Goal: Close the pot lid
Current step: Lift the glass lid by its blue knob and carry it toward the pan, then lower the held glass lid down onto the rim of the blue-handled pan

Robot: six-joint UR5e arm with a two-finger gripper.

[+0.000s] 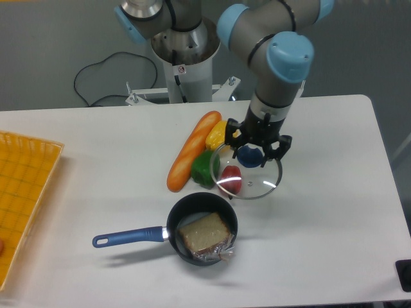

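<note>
Fingers clamped on the blue knob of the lid, one black finger either side of the knob. Lid held roughly level, above the table, shadow under it. Seen through the glass: red pepper, sitting under the lid's 8 o'clock part. Lid rim also overlaps the green pepper at 9 o'clock and the yellow pepper at 10 o'clock.

Pot on the table at 7 o'clock from the lid, near but no contact, uncovered. Blue handle pointing to 9 o'clock. Inside the pot: slice of bread in clear wrap, wrap bunched against the rim at 4 o'clock.

Baguette lying diagonally, 1 o'clock to 7 o'clock, just beside the green and yellow peppers on their 9 o'clock side. Green pepper touching or nearly touching the baguette; cannot tell which.

Orange tray at the table's 9 o'clock edge, well apart from the pot. Arm base at 12 o'clock behind the table, black cable looping at its 9 o'clock side. Arm reaching down from 12 o'clock, wrist directly above the knob.
</note>
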